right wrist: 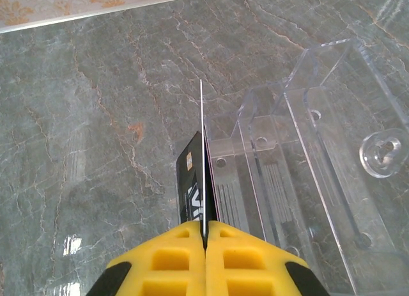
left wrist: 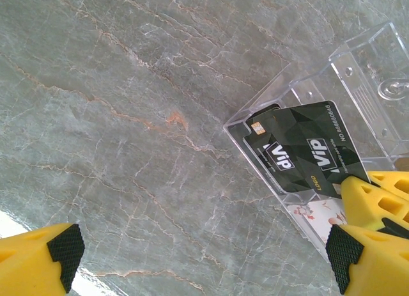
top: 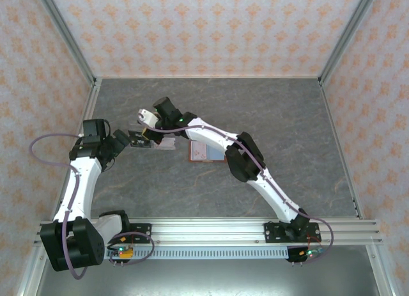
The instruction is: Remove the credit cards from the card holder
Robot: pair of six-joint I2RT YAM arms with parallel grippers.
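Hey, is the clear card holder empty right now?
No, black VIP cards sit inside the clear card holder in the left wrist view.

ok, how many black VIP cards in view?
2 for sure. The front card is pinched by the right gripper; the chip card sits just behind it at the clear holder's mouth. A dark edge behind both may be a third.

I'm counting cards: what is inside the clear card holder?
Two black VIP cards, one pinched by the right tool. Any cards behind them are covered.
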